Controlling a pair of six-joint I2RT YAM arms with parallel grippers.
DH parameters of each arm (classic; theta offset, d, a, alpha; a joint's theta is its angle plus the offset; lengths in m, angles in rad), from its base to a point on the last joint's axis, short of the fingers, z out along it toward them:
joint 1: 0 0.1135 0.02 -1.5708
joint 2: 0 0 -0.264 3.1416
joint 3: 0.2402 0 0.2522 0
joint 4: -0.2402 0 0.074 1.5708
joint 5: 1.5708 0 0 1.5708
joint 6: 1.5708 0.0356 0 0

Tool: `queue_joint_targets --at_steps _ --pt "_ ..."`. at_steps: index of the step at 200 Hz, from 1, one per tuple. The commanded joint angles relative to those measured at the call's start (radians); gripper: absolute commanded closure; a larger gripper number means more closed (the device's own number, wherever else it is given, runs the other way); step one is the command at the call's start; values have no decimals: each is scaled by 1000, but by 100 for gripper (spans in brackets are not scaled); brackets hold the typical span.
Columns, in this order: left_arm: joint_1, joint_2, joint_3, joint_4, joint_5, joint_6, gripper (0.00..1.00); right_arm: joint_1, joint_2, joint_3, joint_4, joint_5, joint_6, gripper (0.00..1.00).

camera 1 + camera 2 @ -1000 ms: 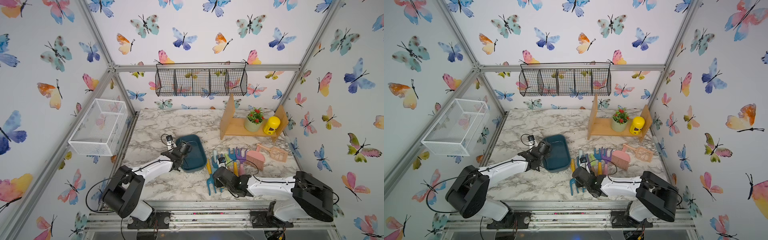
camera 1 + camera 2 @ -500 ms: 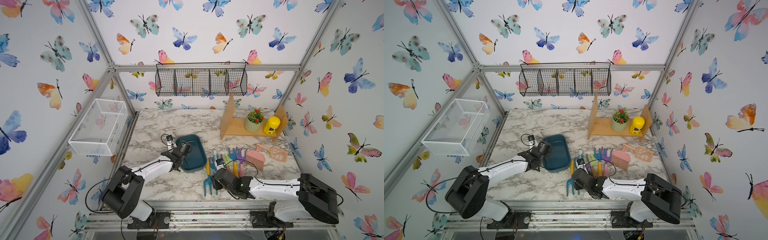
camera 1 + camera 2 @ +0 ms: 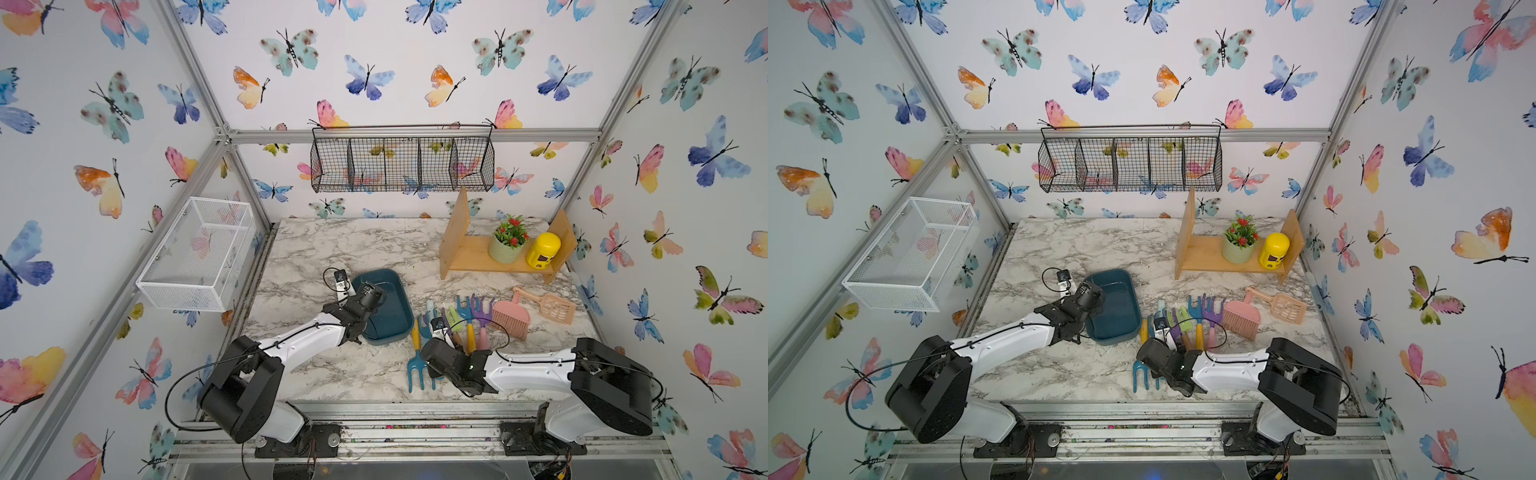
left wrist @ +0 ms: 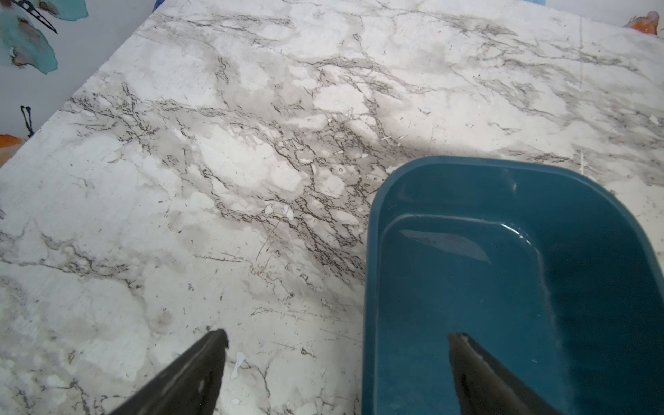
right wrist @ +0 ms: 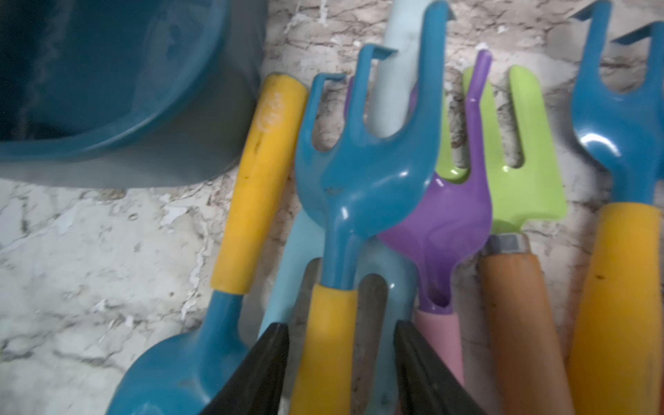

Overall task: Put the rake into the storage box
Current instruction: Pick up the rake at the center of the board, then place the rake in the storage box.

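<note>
**Grasp stage.** The rake (image 5: 363, 172) is not yet lifted, and the storage box (image 3: 390, 303) is seen empty. The rake lies just beside the box, on top of other garden implements (image 3: 478, 311). Its long axis runs front to back, tines toward the rear wall, yellow handle toward the robot. The right tool (image 5: 341, 334) is set astride that handle, jaws apart and not clamped. The left tool (image 4: 337, 339) is spread wide astride one box wall.

Glossy smooth plastic storage box (image 4: 467, 305), glossy blue rake (image 5: 363, 172) with matt yellow handle, marble-look tabletop (image 4: 179, 215), wooden shelf (image 3: 473, 253).
</note>
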Motion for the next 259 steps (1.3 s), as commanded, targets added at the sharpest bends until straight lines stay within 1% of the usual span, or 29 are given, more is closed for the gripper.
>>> queue_joint_targets --at_steps 1,25,40,52,68,85,109,128,160,190,205,241,259 --pt "-7 -24 -14 -6 -34 4 1 8 4 -16 -4 20 24 63" --pt "-13 -20 -11 3 -13 12 1 8 -41 -31 -7 48 26 85" --pt "-24 -19 -4 9 0 25 1 8 -82 -38 -7 65 19 92" --pt "-40 -17 5 18 21 42 1 8 -117 -42 -3 79 5 94" --pt "-72 -17 18 34 53 62 2 8 -174 -49 11 101 -11 95" --pt "-121 -10 32 64 75 88 2 8 -241 -70 73 104 -37 95" --pt "-176 3 46 129 155 155 3 7 -321 -117 191 59 -78 93" --pt "-194 -1 28 198 221 190 4 8 -359 -131 245 19 -121 92" --pt "-195 -40 -27 320 356 217 4 7 -359 -90 221 -2 -173 91" --pt "-193 -105 -93 431 440 229 3 8 -325 -54 205 15 -189 91" --pt "-194 -145 -125 476 456 231 3 8 -316 -45 205 29 -195 91" --pt "-193 -233 -184 531 431 226 2 7 -319 -31 211 71 -207 90" --pt "-193 -257 -205 565 453 225 1 6 -325 -27 222 83 -213 90"
